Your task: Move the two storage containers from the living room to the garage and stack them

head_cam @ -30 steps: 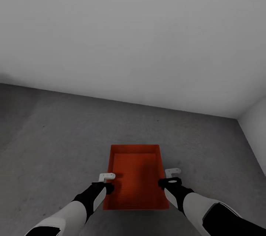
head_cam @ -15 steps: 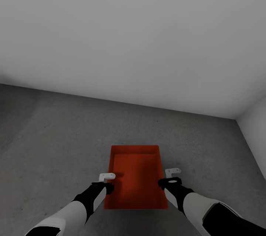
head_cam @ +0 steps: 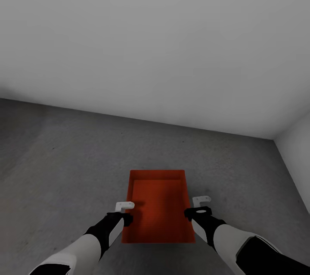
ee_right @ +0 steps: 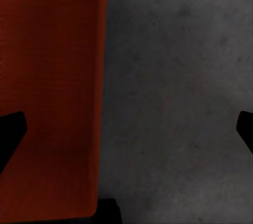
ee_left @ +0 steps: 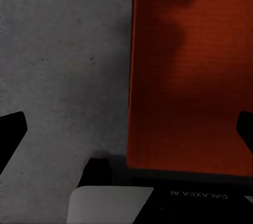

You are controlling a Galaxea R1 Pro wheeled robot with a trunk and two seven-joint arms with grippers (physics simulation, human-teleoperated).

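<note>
One orange-red storage container [head_cam: 158, 208] sits on the rough grey floor [head_cam: 64, 158], toward the corner where two pale grey walls [head_cam: 155, 42] meet. Left gripper [head_cam: 125, 207] and right gripper [head_cam: 201, 201] hang over its long sides — jaws spread wide on both, straddling a rim each, gripping nothing.
</note>
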